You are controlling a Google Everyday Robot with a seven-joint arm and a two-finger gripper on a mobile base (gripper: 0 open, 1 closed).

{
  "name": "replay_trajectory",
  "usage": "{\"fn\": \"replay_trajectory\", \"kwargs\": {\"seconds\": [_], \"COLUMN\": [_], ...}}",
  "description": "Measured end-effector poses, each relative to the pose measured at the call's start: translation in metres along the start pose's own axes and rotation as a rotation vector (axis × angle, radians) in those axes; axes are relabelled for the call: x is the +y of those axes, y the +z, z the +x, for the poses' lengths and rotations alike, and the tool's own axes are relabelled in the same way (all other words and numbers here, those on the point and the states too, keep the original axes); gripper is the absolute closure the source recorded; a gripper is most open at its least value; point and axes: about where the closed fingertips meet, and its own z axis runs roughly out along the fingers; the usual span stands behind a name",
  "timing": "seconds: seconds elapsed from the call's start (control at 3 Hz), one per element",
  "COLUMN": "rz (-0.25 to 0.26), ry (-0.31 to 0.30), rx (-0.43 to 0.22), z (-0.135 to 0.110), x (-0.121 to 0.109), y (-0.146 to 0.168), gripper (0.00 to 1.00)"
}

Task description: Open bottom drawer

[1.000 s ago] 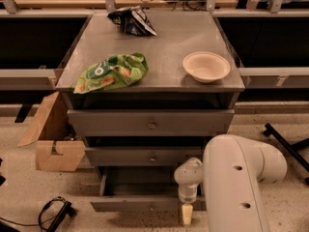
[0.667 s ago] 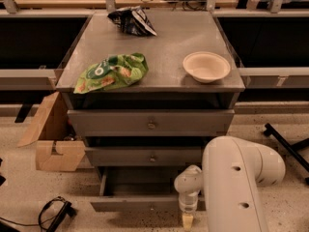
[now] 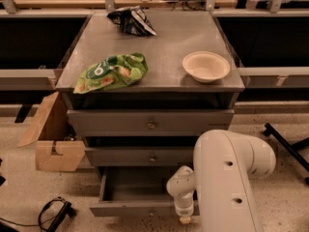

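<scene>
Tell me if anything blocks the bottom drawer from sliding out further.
Nothing visible does. The bottom drawer is already pulled out, with the gripper at its front panel. The floor cable lies off to its left.

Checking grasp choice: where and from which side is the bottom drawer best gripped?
Probably the small round knob at the centre front of the bottom drawer, approached from the front, since the panel is otherwise flat and thin. The gripper hangs at the front's right end.

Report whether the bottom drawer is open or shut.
Open: the bottom drawer is pulled out, inside showing; gripper at its front.
</scene>
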Motion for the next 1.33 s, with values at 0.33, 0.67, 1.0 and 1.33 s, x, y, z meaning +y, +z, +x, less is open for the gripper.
{"fn": "replay_trajectory", "kwargs": {"seconds": [0.33,0.67,1.0,1.33], "rz": [0.000,-0.001,-0.009,-0.009], "ry": [0.000,0.002,0.016,0.016], "rx": [0.000,-0.001,-0.006,-0.007], "z": [0.0002,0.0003,0.0002,0.0001], "x": [-0.0014,-0.0036,-0.0033,-0.0069], "y": [-0.0024,-0.0047,-0.0077,-0.0099], "gripper": [0.99,1.00,1.00,1.00]}}
